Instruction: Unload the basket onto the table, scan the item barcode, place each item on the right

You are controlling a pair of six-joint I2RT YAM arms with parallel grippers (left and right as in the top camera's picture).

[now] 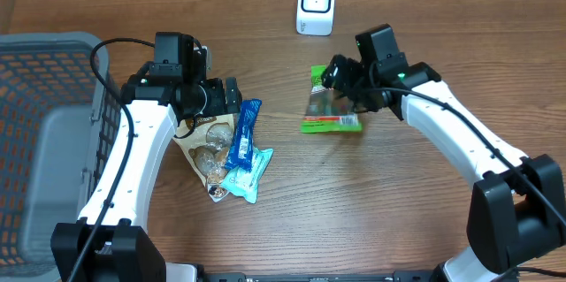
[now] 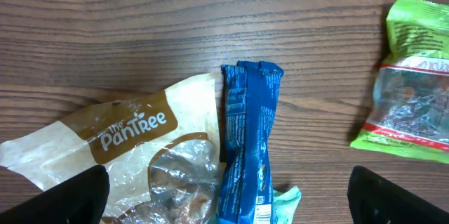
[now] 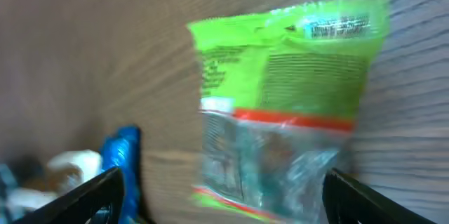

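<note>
A grey mesh basket (image 1: 62, 41) stands at the left edge of the wooden counter (image 1: 398, 194). Just right of it the left arm reaches from the near edge toward the middle. Its tool (image 1: 228, 96) hangs released, fingers (image 2: 70, 199) spread wide with nothing between them. It is poised over a small heap of snack packs left of the counter's centre.

In that heap a cream and brown bag (image 2: 133, 129) printed "the PanTree" lies flat, with a clear window showing its contents. A blue wrapper (image 2: 249, 133) lies lengthwise across the bag's right side, touching it. A pale teal pack (image 1: 252, 174) sits under the blue wrapper's near end, toward the near edge.

A white scanner (image 1: 316, 3) stands upright close to the far edge, about midway along it.

The green packet (image 1: 329, 110) lies flat on the counter between the scanner and the counter's centre, well apart from the heap. It has a red band and a clear lower half, and a white label shows at its near right corner from overhead. In the blurred right wrist view a barcode strip runs along the green end.

The right arm comes in from the near right corner. Its tool (image 1: 340, 77) is over the packet's far end, released: both fingers (image 3: 105, 189) stand wide apart and do not clamp the packet.
</note>
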